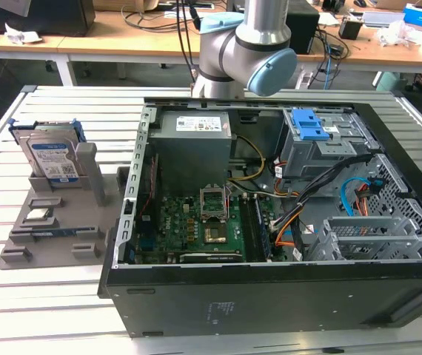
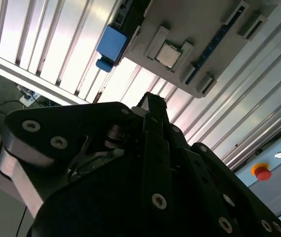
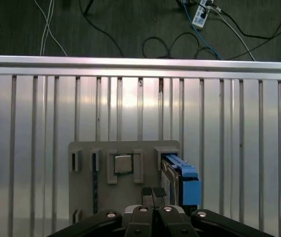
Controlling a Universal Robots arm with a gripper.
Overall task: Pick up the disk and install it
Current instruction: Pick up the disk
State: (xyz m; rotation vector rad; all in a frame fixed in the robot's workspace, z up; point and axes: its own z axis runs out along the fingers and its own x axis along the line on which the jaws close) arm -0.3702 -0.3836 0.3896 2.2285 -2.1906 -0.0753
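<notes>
Silver-grey disk (image 1: 52, 161), blue-edged, white-and-blue labelled, upright in grey holder (image 1: 48, 240)

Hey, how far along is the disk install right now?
Nothing looks done: the disk stands upright in the grey holder, outside the open computer case. In hand: nothing; the gripper hangs over the holder, shut and empty, clear of the disk. Left: both the pickup and the install.
</notes>
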